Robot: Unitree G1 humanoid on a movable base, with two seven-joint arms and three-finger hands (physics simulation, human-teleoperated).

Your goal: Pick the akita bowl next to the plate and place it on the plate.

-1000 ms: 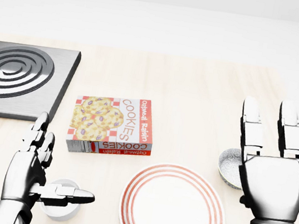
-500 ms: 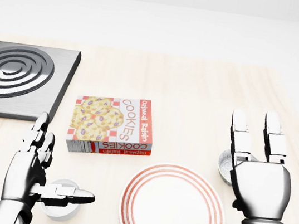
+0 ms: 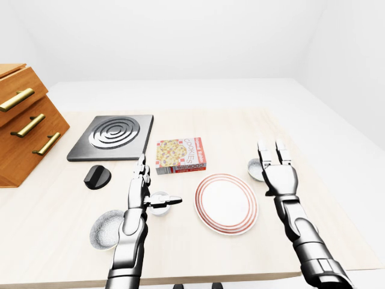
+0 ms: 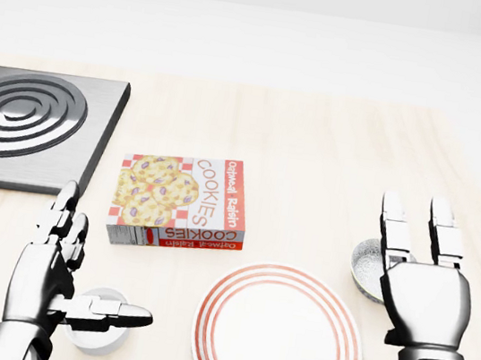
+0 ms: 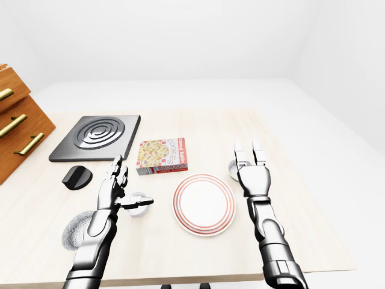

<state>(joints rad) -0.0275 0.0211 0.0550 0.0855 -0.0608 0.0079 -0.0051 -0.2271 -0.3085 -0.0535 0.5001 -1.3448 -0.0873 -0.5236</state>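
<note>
The small grey patterned bowl (image 4: 367, 266), just beside the red-ringed white plate (image 4: 279, 335), looks light, stiff and chippable. The right hand (image 4: 426, 303), fingers spread open, should pinch its rim.

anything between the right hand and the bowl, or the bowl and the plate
Nothing visible. The open right hand is right at the akita bowl, and only bare table separates bowl from plate.

We saw a round white plate (image 4: 278, 338) ringed in red. The flat cardboard box (image 4: 179, 201) was checked red and white; the square burner (image 4: 32, 117) bore silver rings.
</note>
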